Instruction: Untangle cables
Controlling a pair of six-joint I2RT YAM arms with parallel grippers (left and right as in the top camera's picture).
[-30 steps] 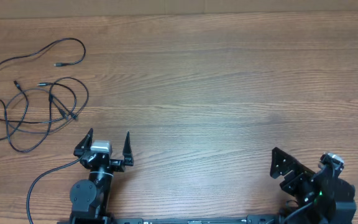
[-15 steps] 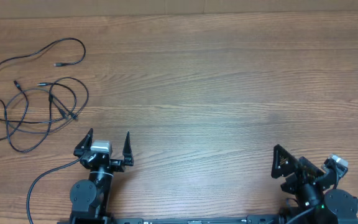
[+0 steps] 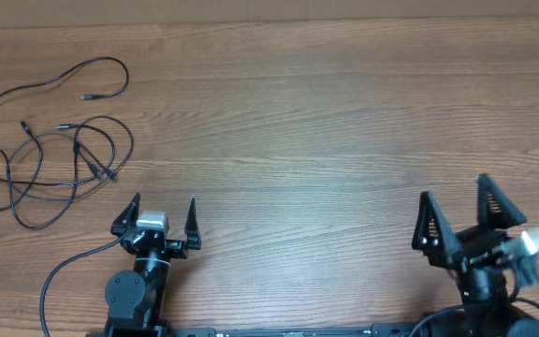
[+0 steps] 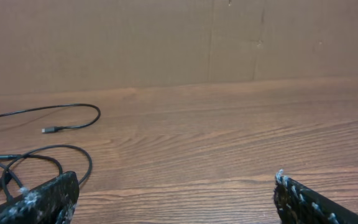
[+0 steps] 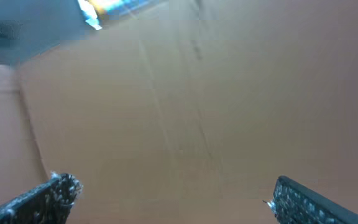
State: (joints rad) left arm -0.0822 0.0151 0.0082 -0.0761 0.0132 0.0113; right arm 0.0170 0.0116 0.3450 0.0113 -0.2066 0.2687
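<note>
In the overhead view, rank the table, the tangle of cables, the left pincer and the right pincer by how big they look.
1. table
2. tangle of cables
3. left pincer and right pincer: not ranked; the right looks slightly bigger but may sit nearer the camera.

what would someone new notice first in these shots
The tangle of thin black cables at the far left of the wooden table draws the eye first, its loops crossing one another. Next come the left hand and the right hand at the near edge, both open and empty, with the left one nearer the cables.
</note>
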